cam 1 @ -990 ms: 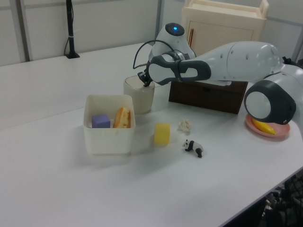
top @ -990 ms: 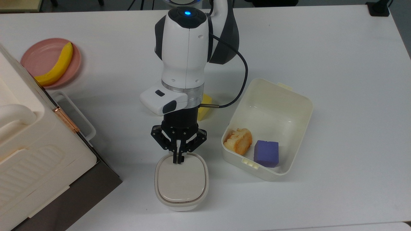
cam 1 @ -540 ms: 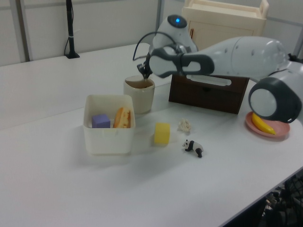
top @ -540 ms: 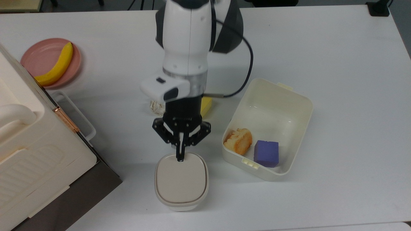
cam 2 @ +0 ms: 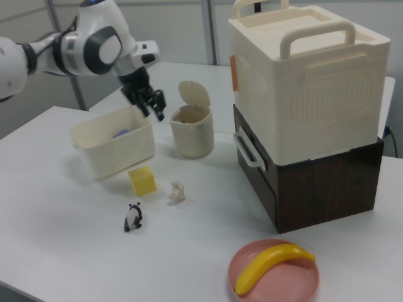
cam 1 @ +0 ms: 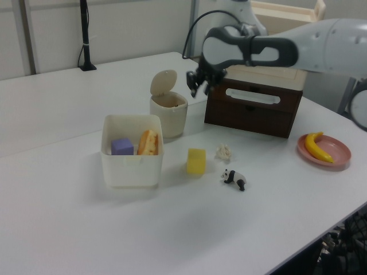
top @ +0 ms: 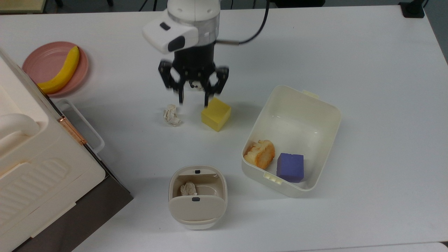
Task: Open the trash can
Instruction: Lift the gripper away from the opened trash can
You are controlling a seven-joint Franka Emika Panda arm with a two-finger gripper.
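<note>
The trash can (top: 197,175), a small cream bin, stands near the table's front edge in the top view, with its beige lid (top: 196,207) flipped up and its inside showing. A crumpled paper wad (top: 188,189) lies in it, and the black button (top: 197,171) sits at the rim. In the left view the trash can (cam 1: 168,114) has its lid (cam 1: 163,83) upright. My gripper (top: 193,101) hangs open and empty well away from the bin, above the table between a paper ball and a yellow block. It is also in the left view (cam 1: 198,86) and the right view (cam 2: 153,107).
A yellow block (top: 216,113) and a crumpled paper ball (top: 172,115) lie under the gripper. A lidless cream tub (top: 297,115) holds bread and a purple block. A big white box (top: 35,157) stands on a dark drawer unit. A banana (top: 63,71) lies on a pink plate. A panda toy (cam 1: 235,179) stands nearby.
The gripper lifted off the lid's rear edge, pulled back toward the top view's top and opened its fingers. The trash can's lid flipped up.
</note>
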